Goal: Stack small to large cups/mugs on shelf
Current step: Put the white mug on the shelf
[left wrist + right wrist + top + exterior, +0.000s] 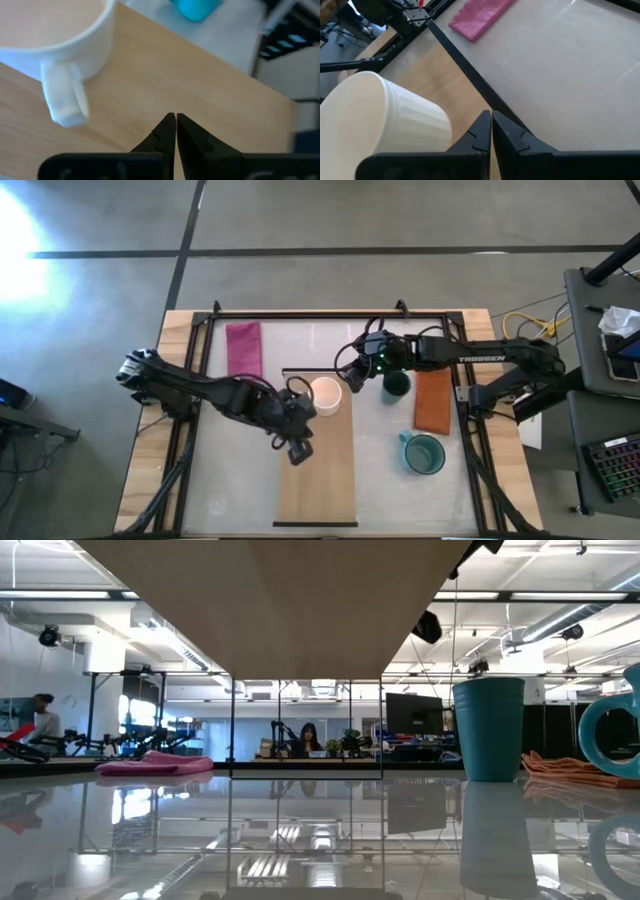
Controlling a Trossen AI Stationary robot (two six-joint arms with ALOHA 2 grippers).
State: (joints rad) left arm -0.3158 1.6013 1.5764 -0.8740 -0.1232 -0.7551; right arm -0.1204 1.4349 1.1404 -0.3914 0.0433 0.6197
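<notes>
The cream-white mug [325,395] stands on its base on the far part of the light-wood shelf [318,480], its handle [62,100] pointing toward my left gripper [298,442]. That gripper is shut and sits over the shelf [200,90] just short of the handle. My right gripper [350,375], also shut, is beside the mug's [385,120] far-right side, near the shelf's dark end strip [465,65]. The small dark green cup [396,385] and the teal mug [423,453] stand on the white tabletop right of the shelf. My right gripper's shut fingers [480,130] lie close against the cream mug's side wall [437,125], coming from the table's right. I cannot tell whether they touch it. My left gripper touches nothing that shows.
An orange cloth [433,402] lies right of the green cup and beyond the teal mug. A magenta cloth [243,348] lies far left of the shelf. In the low view the shelf [280,600] is raised above the tabletop, with the green cup [487,728] and the teal mug [610,735] at the right.
</notes>
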